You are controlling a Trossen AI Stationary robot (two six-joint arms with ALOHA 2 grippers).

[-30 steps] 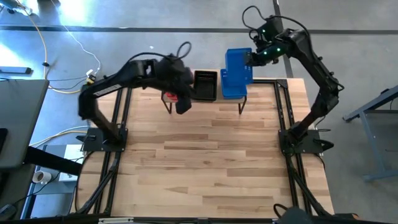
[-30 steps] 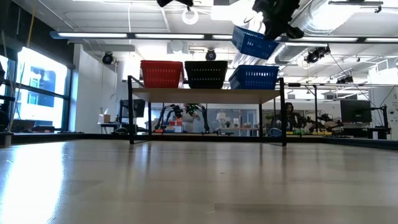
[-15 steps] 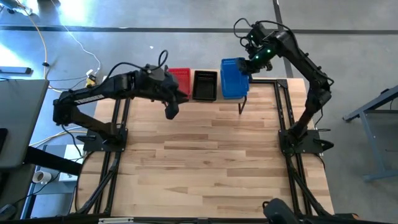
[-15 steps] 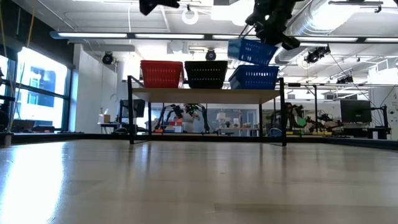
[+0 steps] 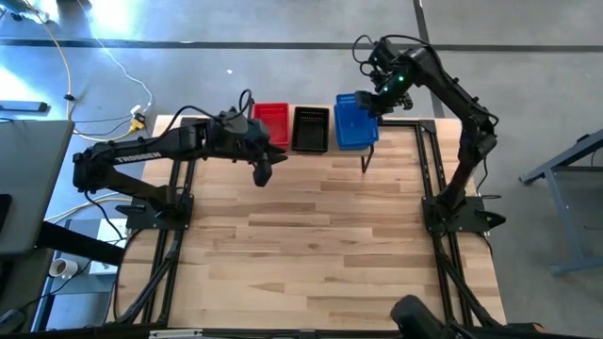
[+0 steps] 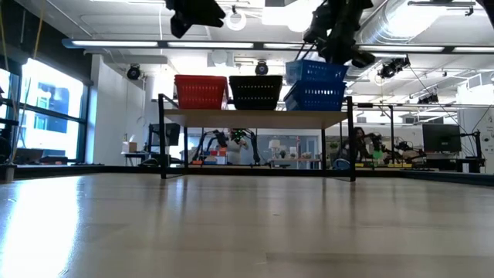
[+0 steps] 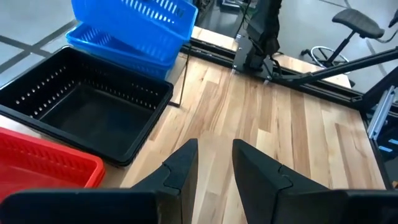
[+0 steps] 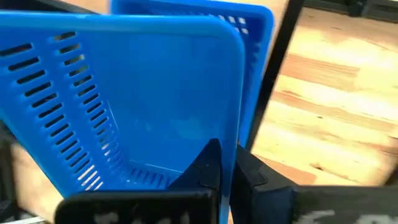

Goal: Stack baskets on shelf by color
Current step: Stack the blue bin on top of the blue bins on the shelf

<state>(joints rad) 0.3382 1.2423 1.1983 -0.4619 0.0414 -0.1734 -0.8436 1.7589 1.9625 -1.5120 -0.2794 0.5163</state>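
- Left end effector [image 5: 263,172], fingers slightly apart and empty, hovers over the surface [image 5: 320,245] just in front of the shelf [image 6: 255,117].
- Red baskets [image 5: 271,122] and black baskets [image 5: 311,128] sit nested in their piles.
- Right end effector [image 5: 369,99], clamped on the top blue basket's [image 6: 315,72] rim, holds it tilted, partly nested in the blue stack [image 6: 316,96] directly beneath; long axes align.
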